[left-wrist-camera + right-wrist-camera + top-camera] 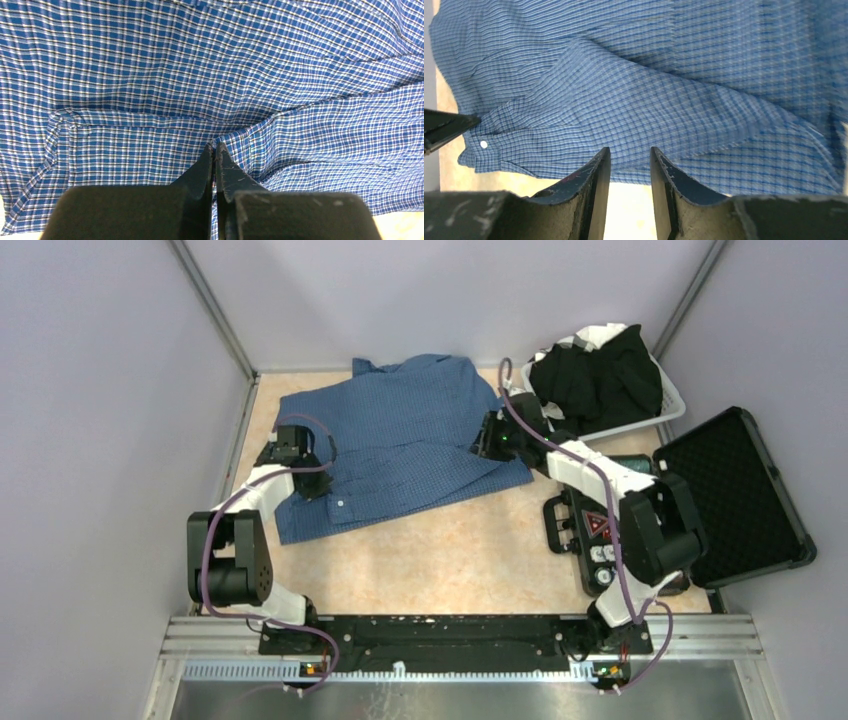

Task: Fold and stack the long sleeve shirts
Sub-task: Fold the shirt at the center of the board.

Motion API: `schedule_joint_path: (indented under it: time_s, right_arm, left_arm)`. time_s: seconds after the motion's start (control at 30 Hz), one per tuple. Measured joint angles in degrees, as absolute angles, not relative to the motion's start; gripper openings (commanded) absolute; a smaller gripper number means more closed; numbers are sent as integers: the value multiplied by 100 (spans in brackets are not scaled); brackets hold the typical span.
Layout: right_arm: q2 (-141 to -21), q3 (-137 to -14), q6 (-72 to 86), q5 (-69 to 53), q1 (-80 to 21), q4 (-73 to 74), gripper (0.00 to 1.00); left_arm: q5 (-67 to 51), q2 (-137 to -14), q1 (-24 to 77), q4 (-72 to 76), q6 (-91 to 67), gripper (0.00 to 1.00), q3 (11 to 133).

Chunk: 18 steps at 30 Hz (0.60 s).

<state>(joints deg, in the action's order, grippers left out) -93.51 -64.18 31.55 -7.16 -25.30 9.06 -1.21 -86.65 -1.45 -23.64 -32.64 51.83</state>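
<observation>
The blue checked long sleeve shirt point(410, 430) lies spread across the back of the tan table, collar towards the right. My left gripper point(305, 465) sits on its left side. In the left wrist view it point(215, 146) is shut, with a puckered fold of the checked cloth point(200, 65) pinched at the tips. My right gripper point(483, 443) is at the shirt's right edge. The right wrist view shows it point(629, 150) open with nothing between its fingers, the cloth's edge point(649, 90) just beyond them. Black shirts point(600, 375) lie heaped in a basket.
The white basket point(672, 405) stands at the back right corner. An open black hard case point(735, 495) with foam lining lies at the right, its other half point(600, 530) beside the right arm. Grey walls close in the table on three sides.
</observation>
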Motion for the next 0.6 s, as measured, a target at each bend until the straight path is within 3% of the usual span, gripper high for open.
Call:
schedule_joint_path:
  time_s: [0.23,0.37,0.47,0.6]
  right_arm:
    - [-10160,-6807,3037,-722,-2788,685,29]
    - [-10595,-6740,3026,-666,-2685,646,29]
    - [-10637,-6469,3065,-639,-2543,576,29]
    - [-10610,-6147,3157,-617,-2418,381,30]
  left_arm:
    - [8,-8707,-301,-2379,-3262,25,5186]
    - [69,-8702,-346,-2425,-3208,51,5188]
    - [69,-8672,-351,-2517,-3114,58,5275]
    - [-34,-8538,-183,-2550,-3000,59,5516]
